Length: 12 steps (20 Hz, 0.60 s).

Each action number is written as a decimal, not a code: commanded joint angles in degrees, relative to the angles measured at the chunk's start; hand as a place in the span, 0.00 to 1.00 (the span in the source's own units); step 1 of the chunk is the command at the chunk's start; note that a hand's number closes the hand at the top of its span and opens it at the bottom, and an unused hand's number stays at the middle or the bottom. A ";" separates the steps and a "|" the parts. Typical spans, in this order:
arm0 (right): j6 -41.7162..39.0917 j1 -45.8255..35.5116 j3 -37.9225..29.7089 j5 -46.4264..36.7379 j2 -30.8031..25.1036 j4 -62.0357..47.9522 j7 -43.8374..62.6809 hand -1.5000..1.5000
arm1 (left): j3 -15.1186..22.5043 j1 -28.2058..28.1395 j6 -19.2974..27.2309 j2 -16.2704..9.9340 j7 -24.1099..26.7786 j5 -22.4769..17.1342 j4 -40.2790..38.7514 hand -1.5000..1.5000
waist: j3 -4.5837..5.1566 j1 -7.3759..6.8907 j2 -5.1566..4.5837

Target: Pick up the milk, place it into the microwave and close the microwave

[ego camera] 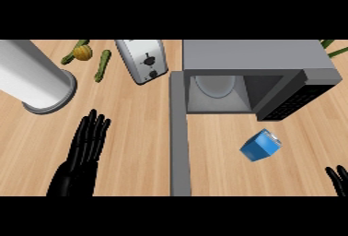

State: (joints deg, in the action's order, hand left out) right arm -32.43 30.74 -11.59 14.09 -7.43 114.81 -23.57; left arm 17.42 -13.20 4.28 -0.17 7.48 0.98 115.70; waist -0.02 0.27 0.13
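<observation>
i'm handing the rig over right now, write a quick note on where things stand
Left hand: open, fingers straight, over the counter left of the open door, holding nothing.
Right hand: only fingers show at the lower right edge, open, holding nothing.
Milk: on the counter in front of the microwave, right of the door.
Done: the door stands open.
Left: pick up the milk, put it inside, close the door.

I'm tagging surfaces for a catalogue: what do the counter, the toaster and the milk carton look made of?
Counter: wood, matte, with pale grain lines. Toaster: probably brushed metal, silvery grey with a soft sheen. Milk carton: likely coated card, plain blue sides and a light top; hard to be sure.
</observation>
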 commanded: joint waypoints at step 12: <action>5.07 -10.95 0.21 -15.22 4.33 -22.48 -14.27 0.00 | 6.33 -1.09 3.98 -0.40 2.28 0.29 -2.00 0.00 | 0.01 -0.26 -0.10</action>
State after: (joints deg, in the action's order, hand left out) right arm -28.17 21.88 -12.45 2.58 -4.29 97.07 -33.81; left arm 23.79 -15.67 8.92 -0.15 11.50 2.13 113.52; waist -0.01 -0.03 0.05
